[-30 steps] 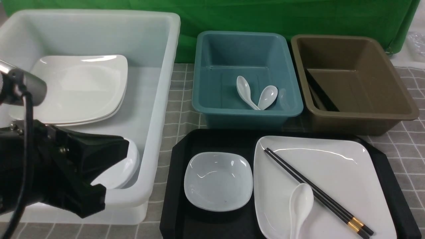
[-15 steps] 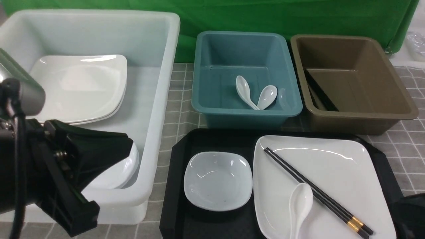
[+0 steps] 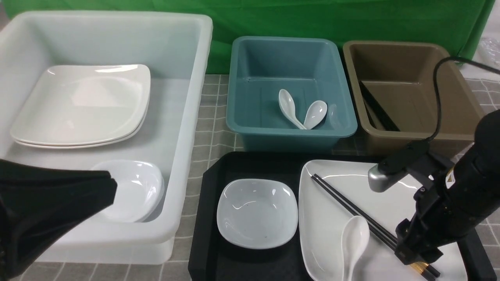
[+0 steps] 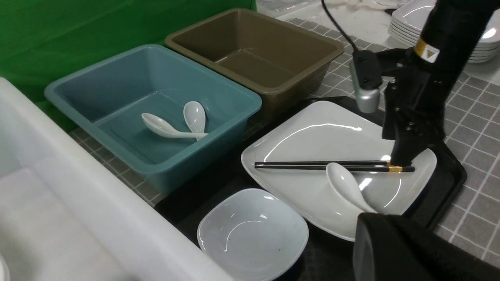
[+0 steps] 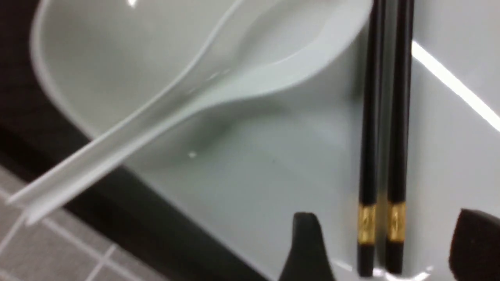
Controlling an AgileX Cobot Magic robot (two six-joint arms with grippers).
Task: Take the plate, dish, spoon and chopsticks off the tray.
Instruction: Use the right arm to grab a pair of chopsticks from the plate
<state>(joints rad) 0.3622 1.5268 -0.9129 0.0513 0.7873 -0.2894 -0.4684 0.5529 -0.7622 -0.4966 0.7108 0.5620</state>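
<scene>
The black tray (image 3: 207,218) holds the small dish (image 3: 256,212) and, to its right, the large white plate (image 3: 320,218). On the plate lie the spoon (image 3: 354,234) and the black chopsticks (image 3: 351,208). My right gripper (image 3: 418,257) is low over the plate's near right part. It is open, and its fingers (image 5: 308,249) stand on either side of the chopsticks' (image 5: 384,117) gold-banded ends without touching them. The spoon (image 5: 218,78) lies beside them. My left gripper (image 3: 111,185) is shut and empty, above the white tub's near edge.
A big white tub (image 3: 187,117) on the left holds stacked plates (image 3: 82,105) and stacked dishes (image 3: 136,191). Behind the tray stand a teal tub (image 3: 291,136) with two spoons (image 3: 300,111) and a brown tub (image 3: 414,136) with chopsticks (image 3: 375,109).
My right arm has come in from the right and dropped over the chopsticks' banded ends, its jaws opening. My left arm has pulled back toward the near left.
</scene>
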